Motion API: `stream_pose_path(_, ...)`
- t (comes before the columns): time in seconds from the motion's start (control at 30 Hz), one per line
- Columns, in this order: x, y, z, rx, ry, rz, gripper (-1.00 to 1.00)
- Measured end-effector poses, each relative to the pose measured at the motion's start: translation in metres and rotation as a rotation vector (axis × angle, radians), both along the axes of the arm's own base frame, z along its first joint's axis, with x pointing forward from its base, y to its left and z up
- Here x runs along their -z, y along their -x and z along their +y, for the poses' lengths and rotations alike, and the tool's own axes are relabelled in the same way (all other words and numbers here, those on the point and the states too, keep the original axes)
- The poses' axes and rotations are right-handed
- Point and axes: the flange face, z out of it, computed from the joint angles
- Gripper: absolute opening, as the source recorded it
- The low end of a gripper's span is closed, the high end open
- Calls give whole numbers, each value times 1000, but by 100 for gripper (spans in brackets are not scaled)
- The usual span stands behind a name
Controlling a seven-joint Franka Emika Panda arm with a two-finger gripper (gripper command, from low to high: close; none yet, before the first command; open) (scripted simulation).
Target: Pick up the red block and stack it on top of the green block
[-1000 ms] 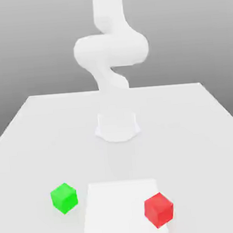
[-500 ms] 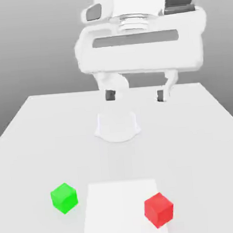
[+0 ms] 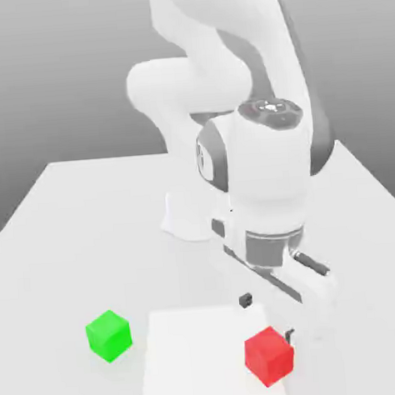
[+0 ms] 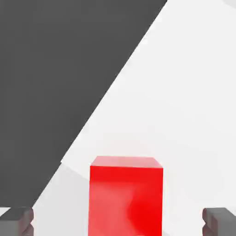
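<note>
The red block (image 3: pixel 268 356) sits on the near right corner of a white square patch (image 3: pixel 196 351) on the table. My gripper (image 3: pixel 267 317) hovers just above and behind it, open, one dark fingertip (image 3: pixel 245 300) to the block's left rear and the other at its right. In the hand view the red block (image 4: pixel 126 196) lies centred between the two wide-apart fingertips (image 4: pixel 16 221), which do not touch it. The green block (image 3: pixel 108 335) rests on the table off the patch's left edge, well apart from the gripper.
The arm's white base (image 3: pixel 190 218) stands mid-table behind the patch. The light grey table (image 3: pixel 71 244) stretches around it, its side edges slanting away toward the back. The arm's bulky wrist (image 3: pixel 262 179) hangs over the right half of the table.
The hand has dropped from high above the table's far side to just over the red block, fingers still spread. Neither block has moved.
</note>
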Motion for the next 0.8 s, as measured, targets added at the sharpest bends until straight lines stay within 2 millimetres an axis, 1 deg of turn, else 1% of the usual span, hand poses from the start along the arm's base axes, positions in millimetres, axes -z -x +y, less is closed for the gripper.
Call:
stream_pose_path(0.07,25,1,0,2,0,3,0)
stream_pose_path(0.1,34,2,0,2,0,4,-100)
stream_pose_path(0.27,34,2,0,2,-1,1,-100)
stream_pose_path(0.3,39,2,0,1,0,2,-100)
stream_pose_path(0.33,35,2,0,2,-1,2,-100)
stream_pose_path(0.4,16,1,0,4,-2,1,-100)
stream_pose_path(0.5,-17,2,0,2,0,2,-100)
stream_pose_path(0.53,-24,2,-7,-1,2,3,-100)
stream_pose_path(0.6,-30,4,-31,-10,6,5,-100)
stream_pose_path(0.7,-36,9,-72,-20,11,8,-100)
stream_pose_path(0.8,-41,18,-118,-19,13,11,-100)
